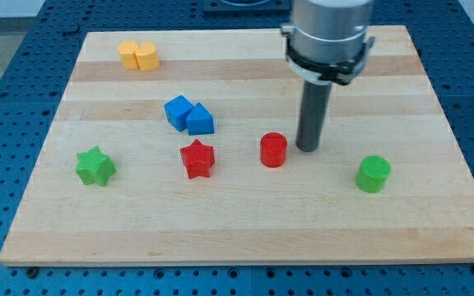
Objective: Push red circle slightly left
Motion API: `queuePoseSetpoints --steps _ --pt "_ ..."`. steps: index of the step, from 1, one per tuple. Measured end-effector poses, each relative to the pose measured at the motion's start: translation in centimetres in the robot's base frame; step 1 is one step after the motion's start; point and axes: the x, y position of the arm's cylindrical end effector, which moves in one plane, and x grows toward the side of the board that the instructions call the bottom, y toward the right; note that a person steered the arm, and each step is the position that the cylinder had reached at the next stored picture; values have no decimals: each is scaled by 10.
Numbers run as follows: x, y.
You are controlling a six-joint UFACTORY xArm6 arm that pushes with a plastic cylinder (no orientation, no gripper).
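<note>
The red circle [273,150] is sitting near the middle of the wooden board [434,222], a little toward the view's bottom. My tip [307,149] is resting on the board just beside it on the view's right, with a narrow gap showing between them. I am carrying no jaws, only this rod, so nothing is being grasped. The red star [197,159] is lying to the circle's left, and the two blue blocks [188,115] are touching each other above the star. The green star [95,167] is sitting farther left, the green cylinder [374,174] is standing right of my tip, and the two yellow blocks [138,56] are sitting together near the top left.
</note>
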Motion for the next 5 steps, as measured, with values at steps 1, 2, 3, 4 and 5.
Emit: queuePoseSetpoints --steps 1,2,3,4,5 --pt "18 1" --pt "18 -6" --pt "18 -14" --pt "18 -22" --pt "16 -40"
